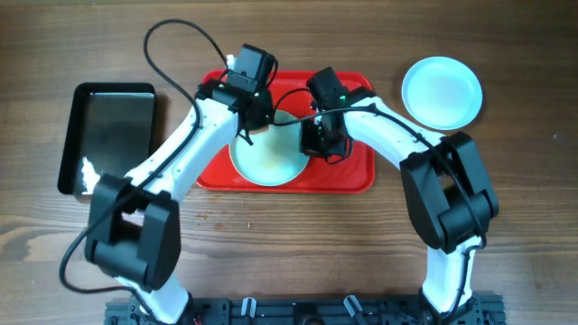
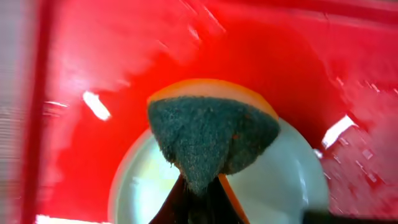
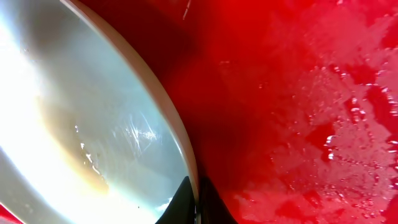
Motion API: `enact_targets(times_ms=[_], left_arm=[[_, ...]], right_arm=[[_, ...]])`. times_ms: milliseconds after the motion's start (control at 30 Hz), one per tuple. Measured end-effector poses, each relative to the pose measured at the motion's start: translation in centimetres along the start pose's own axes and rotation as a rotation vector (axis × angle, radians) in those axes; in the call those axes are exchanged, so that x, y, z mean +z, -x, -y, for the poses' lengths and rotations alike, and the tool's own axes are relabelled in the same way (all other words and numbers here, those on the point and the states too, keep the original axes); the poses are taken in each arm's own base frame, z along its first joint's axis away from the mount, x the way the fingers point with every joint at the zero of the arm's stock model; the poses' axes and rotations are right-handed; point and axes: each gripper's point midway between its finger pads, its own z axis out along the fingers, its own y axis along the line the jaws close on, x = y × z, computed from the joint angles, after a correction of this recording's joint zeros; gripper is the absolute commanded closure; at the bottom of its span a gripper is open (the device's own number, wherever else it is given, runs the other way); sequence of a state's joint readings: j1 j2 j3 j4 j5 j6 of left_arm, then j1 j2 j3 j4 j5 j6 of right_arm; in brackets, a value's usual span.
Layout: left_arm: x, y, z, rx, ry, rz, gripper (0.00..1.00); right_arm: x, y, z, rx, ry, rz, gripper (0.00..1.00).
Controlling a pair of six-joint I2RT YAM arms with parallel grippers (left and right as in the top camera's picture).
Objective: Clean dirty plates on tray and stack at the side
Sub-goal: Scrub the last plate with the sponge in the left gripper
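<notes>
A pale mint-white plate (image 1: 267, 155) lies on the red tray (image 1: 357, 171). My left gripper (image 1: 246, 126) is shut on a sponge with a dark green scouring face and orange back (image 2: 208, 134), held over the plate's far edge (image 2: 280, 180). My right gripper (image 1: 318, 143) is shut on the plate's right rim (image 3: 186, 163), one finger inside and one outside. A faint orange smear shows on the plate (image 3: 93, 171). A second plate (image 1: 442, 91) lies on the table to the right of the tray. A third plate is not in view.
A smaller glossy black tray (image 1: 108, 135) lies at the left of the wooden table. The red tray's surface is wet with droplets (image 3: 348, 124). A black cable (image 1: 181, 41) loops over the left arm.
</notes>
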State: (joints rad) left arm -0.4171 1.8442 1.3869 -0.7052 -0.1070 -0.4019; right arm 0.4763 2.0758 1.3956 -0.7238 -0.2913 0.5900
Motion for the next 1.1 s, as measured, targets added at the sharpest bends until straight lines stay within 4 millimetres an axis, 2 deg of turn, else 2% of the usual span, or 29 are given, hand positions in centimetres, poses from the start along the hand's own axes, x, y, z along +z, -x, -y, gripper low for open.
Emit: enact_targets(times_ms=[67,100,167,300,400,467,500,600,767,867,900,967,1033,1100], left_arm=[[1.9,-2.0,1.5,0.006,-0.076,-0.097,0.96],[3.8,-4.2,2.7,0.015,-0.122,-0.188,0.96],[5.7,-6.7,4.0,0.029,-0.165,-0.279,0.96],[6.0,-7.1,4.4,0.031,-0.177,-0.293,0.96],[6.0,-7.2,2.8,0.049,-0.072,-0.287,0.96],[5.7,-7.4,0.2,0.065,0.064,-0.291,0.96],[5.5,-7.2,-1.9,0.07,0.157,-0.288,0.96],[4.9,-6.5,-6.6,0.049,0.333,-0.272,0.96],[4.0,-5.0,-7.9,0.038,0.411,-0.209,0.96],[1.1,-2.0,-8.7,-0.054,0.399,-0.099,0.96],[-0.2,-1.0,-8.6,-0.098,0.353,-0.068,0.96],[-1.5,-0.5,-7.0,-0.136,0.24,-0.061,0.96],[-0.9,-1.0,-4.6,-0.15,0.115,-0.095,0.96],[0.0,-2.4,-2.2,-0.148,-0.001,-0.143,0.96]], right_arm=[[0.0,0.1,0.1,0.002,-0.001,0.001,0.96],[0.0,0.1,0.1,0.002,-0.003,0.002,0.96],[0.0,0.1,0.1,0.002,-0.005,0.002,0.96],[0.0,0.0,0.3,0.005,-0.006,-0.002,0.95],[0.0,0.0,0.2,0.002,-0.005,-0.001,0.96],[0.0,-0.1,-0.1,-0.013,-0.003,0.0,0.96],[0.0,-0.1,-0.1,-0.014,-0.003,0.0,0.96],[0.0,-0.1,-0.2,-0.016,0.006,-0.001,0.96],[0.3,-0.6,-1.1,-0.034,0.021,-0.011,0.96],[0.1,-0.5,-0.2,-0.015,0.004,-0.017,0.96],[0.1,-0.4,-0.1,-0.011,0.003,-0.016,0.96],[0.1,-0.3,0.0,-0.008,0.002,-0.015,0.96],[0.1,-0.3,0.0,-0.008,0.0,-0.014,0.96],[0.1,-0.3,0.0,-0.008,0.0,-0.014,0.96]])
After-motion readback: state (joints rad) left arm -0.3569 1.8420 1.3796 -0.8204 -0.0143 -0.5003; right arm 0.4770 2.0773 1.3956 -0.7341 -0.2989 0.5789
